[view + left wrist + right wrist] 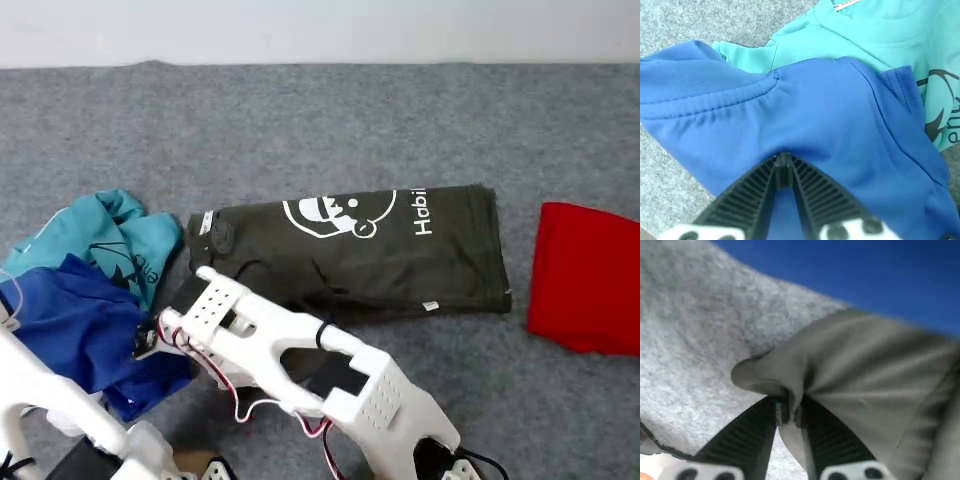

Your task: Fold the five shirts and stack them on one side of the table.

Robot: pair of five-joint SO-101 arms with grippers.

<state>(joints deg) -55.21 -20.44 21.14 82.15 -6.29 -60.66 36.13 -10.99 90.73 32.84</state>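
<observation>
Folding at an early stage | bench (320, 110) holds four visible shirts | olive shirt (370, 255) mid-bench, half folded | red shirt (585, 275) folded, apart at one side | blue shirt (75, 320) crumpled over teal shirt (110, 235), both unfolded | right end effector (788, 412) pinching olive corner | left end effector (783, 162) shut and empty above blue | no stack yet

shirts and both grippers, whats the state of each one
dark olive shirt: laid out flat, one edge pinched up
blue shirt: crumpled, lying over the teal one
teal shirt: crumpled, partly under the blue shirt
red shirt: lying flat, apart from the rest
left gripper: shut, empty, above blue shirt
right gripper: shut on dark olive shirt
</observation>
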